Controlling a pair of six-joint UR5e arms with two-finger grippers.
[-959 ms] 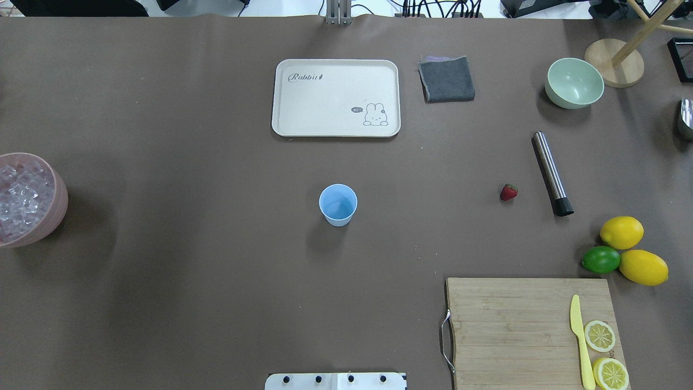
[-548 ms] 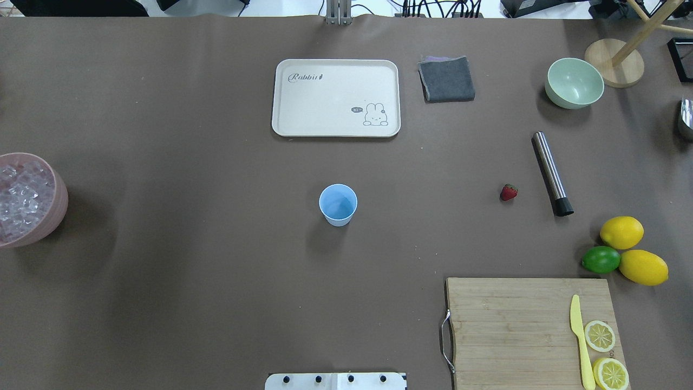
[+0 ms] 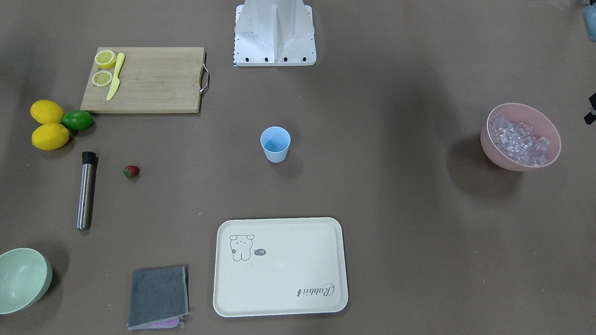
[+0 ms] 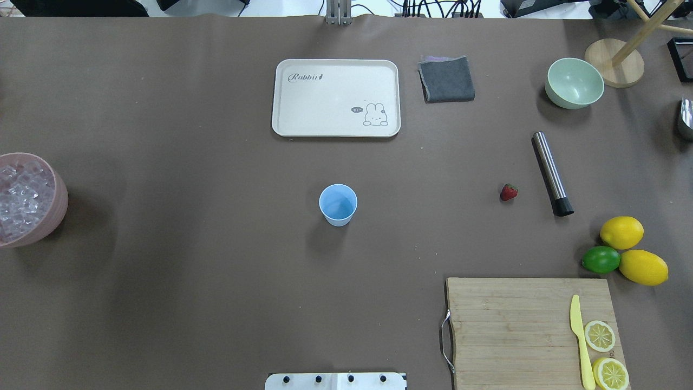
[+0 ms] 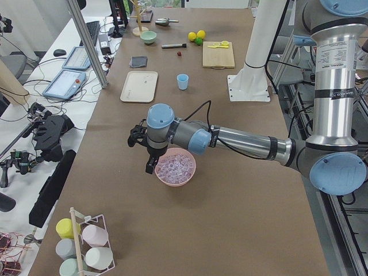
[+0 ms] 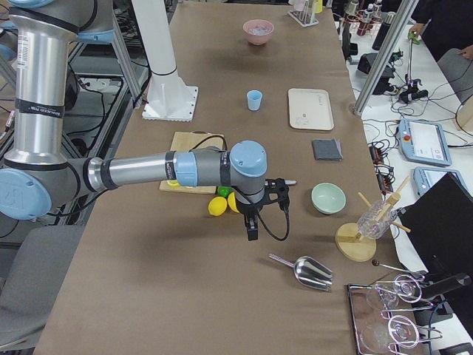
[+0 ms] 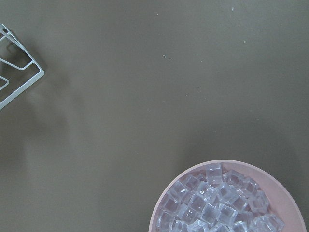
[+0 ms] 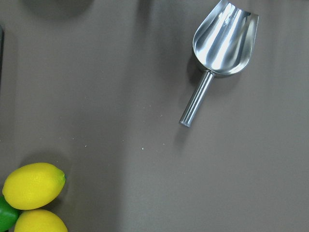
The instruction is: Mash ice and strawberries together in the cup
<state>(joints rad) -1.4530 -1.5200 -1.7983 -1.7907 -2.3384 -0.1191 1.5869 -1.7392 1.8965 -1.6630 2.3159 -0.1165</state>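
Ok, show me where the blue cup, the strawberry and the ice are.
cup (image 4: 338,205), overhead view, on its inside floor.
strawberry (image 4: 509,192), overhead view, on the red flesh.
ice (image 3: 519,139), front-facing view, on the middle of the heap of cubes.

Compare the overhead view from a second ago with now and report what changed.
Nothing visibly changed. The cup, the strawberry and the ice in the pink bowl sit where they were.
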